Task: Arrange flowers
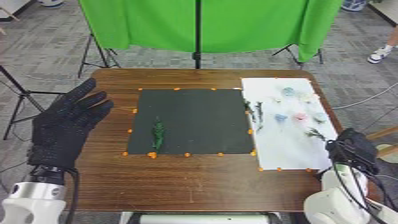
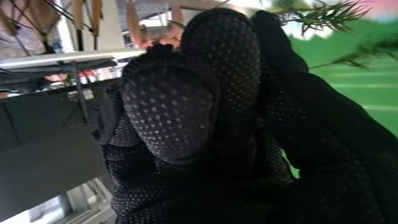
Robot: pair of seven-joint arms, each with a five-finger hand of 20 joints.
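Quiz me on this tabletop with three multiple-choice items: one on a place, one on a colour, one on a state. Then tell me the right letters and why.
1. Where on the dark mat does the green sprig lie?
A) far right corner
B) toward the left edge
C) at the right edge

2. What colour is the sheet beside the mat?
A) white
B) red
C) yellow

3. How is the robot's left hand?
A) in a fist
B) gripping a vase
C) open

1: B, the sprig lies near the mat's left edge in the head view.
2: A, the sheet's bare part is white.
3: C, its fingers extend, spread apart.
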